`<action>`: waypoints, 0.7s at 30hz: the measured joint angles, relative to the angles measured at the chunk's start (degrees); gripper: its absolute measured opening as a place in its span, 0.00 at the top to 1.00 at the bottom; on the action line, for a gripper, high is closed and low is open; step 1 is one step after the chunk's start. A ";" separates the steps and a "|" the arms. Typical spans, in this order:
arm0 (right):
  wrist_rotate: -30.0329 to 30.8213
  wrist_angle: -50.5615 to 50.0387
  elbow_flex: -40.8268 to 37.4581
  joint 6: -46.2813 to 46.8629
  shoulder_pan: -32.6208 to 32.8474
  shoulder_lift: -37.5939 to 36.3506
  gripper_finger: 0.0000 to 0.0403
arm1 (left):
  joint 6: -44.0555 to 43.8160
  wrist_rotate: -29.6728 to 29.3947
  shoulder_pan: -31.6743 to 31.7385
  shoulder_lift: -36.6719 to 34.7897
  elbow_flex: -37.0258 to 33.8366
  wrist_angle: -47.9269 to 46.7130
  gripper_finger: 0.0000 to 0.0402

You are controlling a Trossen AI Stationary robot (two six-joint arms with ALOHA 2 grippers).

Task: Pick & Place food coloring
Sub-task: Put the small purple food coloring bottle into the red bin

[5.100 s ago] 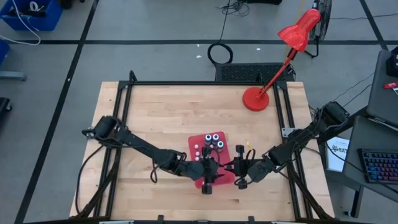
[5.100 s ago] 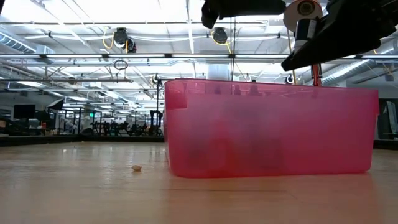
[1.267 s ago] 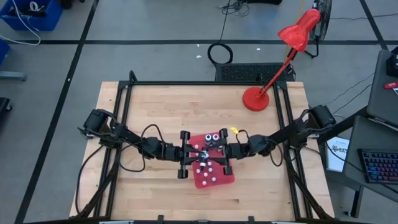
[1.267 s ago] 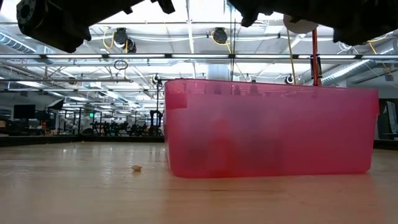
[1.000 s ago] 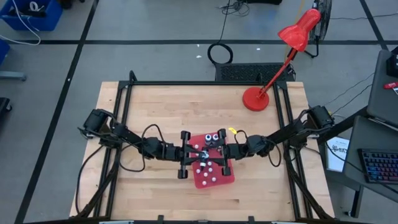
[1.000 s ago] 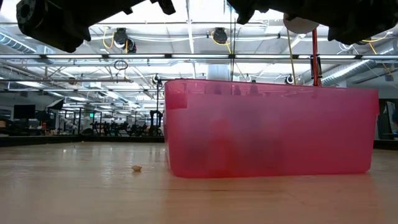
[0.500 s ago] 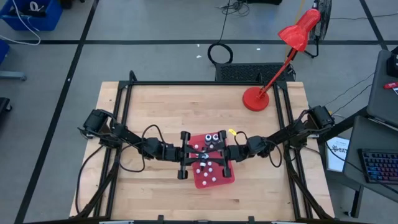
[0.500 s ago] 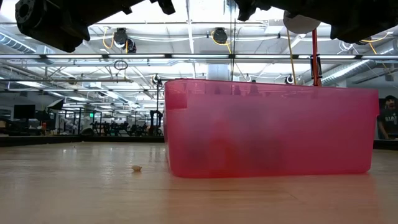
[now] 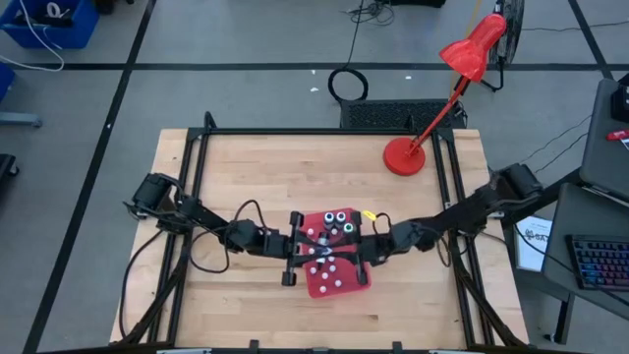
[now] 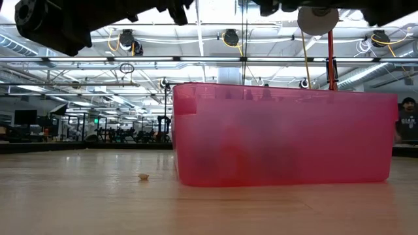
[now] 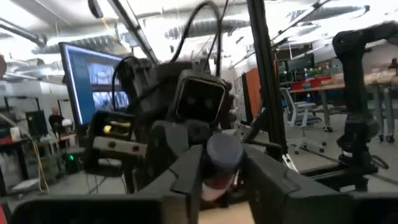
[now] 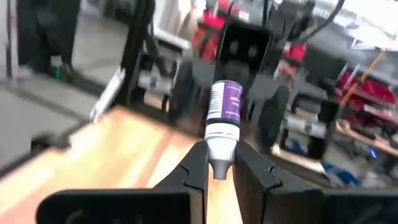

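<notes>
A small bottle [image 12: 222, 106] with a purple label, white neck and grey tip hangs level over the red tray [image 9: 339, 287]. My right gripper [image 12: 219, 171] is shut on its tip end. My left gripper [image 11: 222, 180] faces it from the table's left. Its fingers stand on either side of the bottle's round far end [image 11: 222, 152], and I cannot tell whether they touch it. In the high view the two grippers, left [image 9: 313, 246] and right [image 9: 348, 251], meet above the tray. More bottles [image 9: 340, 220] with green or blue tops stand at the tray's far end, with whitish pieces [image 9: 329, 267] in front of them. My right gripper pinches the bottle's grey tip [image 12: 219, 163] between its two fingers. The fingers come level from the table's right and lie along the bottle. The bottle sticks out level past them toward my left gripper, clear of the tray.
A red desk lamp [image 9: 405, 155] stands at the table's far right. A small crumb [image 10: 144, 176] lies on the wood left of the tray's wall [image 10: 281, 137] in the low view. A person [image 10: 408, 121] shows in the room behind.
My right gripper has gone a little toward the table's far edge and closer to my left gripper, rolling slightly, above the tray. My left arm has risen a little and turned.
</notes>
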 joint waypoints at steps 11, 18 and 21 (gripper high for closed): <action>13.99 -27.51 -0.20 3.46 9.40 -13.76 0.91 | -8.20 -6.63 -0.14 -0.26 0.05 -1.23 0.57; 18.30 -44.52 0.90 12.93 9.94 -18.12 0.91 | -11.76 -10.43 -0.07 -0.23 5.81 -20.97 0.57; 18.29 -55.45 5.06 18.44 9.19 -17.47 0.91 | -11.56 -10.95 -0.12 -0.22 11.87 -34.14 0.57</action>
